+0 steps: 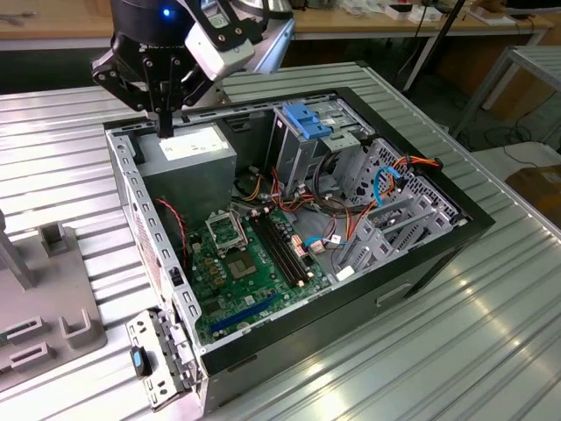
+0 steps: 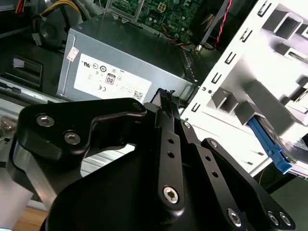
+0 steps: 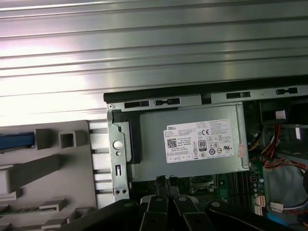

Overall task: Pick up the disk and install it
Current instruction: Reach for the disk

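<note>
Ribbed silver metal table (image 1: 491, 351) bearing an open black computer case (image 1: 473, 230), its inside facing up. In the exterior view the arm's black gripper (image 1: 164, 128) hangs over the case's far corner on the exterior view's left; it points straight down at the grey power supply box (image 1: 188, 151) with a white sticker. The two fingers are pressed together with nothing between them; their tips sit at the box's top, near its edge, and whether they touch it cannot be told. In both wrist views the closed fingertips meet in front of the box's stickered face.

Lower in the case, beside the box, lies the green circuit board (image 1: 245, 263); toward the exterior view's right stands a grey drive cage (image 1: 302, 149) with blue plastic pieces at its top; red, orange and blue cables run between them.

Outside the case, on the exterior view's left, a pale grey holder (image 1: 61, 298) rests on the table. In the second wrist view the disk (image 2: 275, 153) sits in this holder, just past the case's perforated side wall; one blue rail and a sliver of silver metal show; it lies well apart from the gripper.
</note>
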Motion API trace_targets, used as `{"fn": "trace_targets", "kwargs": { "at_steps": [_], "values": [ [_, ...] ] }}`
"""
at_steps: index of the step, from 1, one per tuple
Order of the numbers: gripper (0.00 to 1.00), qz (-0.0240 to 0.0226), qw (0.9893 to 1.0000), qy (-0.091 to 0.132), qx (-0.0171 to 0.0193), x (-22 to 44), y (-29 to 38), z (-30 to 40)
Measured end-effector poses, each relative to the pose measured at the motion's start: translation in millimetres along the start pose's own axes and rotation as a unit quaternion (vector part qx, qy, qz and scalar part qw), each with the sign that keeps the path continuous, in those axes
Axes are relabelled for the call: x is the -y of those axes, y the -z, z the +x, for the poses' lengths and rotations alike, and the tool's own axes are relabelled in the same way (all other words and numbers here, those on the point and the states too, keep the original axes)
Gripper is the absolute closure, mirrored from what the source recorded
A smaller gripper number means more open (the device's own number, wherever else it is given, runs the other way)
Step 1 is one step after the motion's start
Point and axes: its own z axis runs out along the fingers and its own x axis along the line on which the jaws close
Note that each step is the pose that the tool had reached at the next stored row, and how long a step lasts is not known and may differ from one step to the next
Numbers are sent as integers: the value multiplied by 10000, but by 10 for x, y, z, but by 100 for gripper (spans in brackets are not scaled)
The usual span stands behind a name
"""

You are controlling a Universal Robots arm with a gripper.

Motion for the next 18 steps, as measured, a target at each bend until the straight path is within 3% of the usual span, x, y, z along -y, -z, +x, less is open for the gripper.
{"fn": "trace_targets", "kwargs": {
  "at_steps": [7,18],
  "values": [
    [89,0,10000,-1,0,10,0,127],
    [89,0,10000,0,0,20,0,258]
  ]
}}
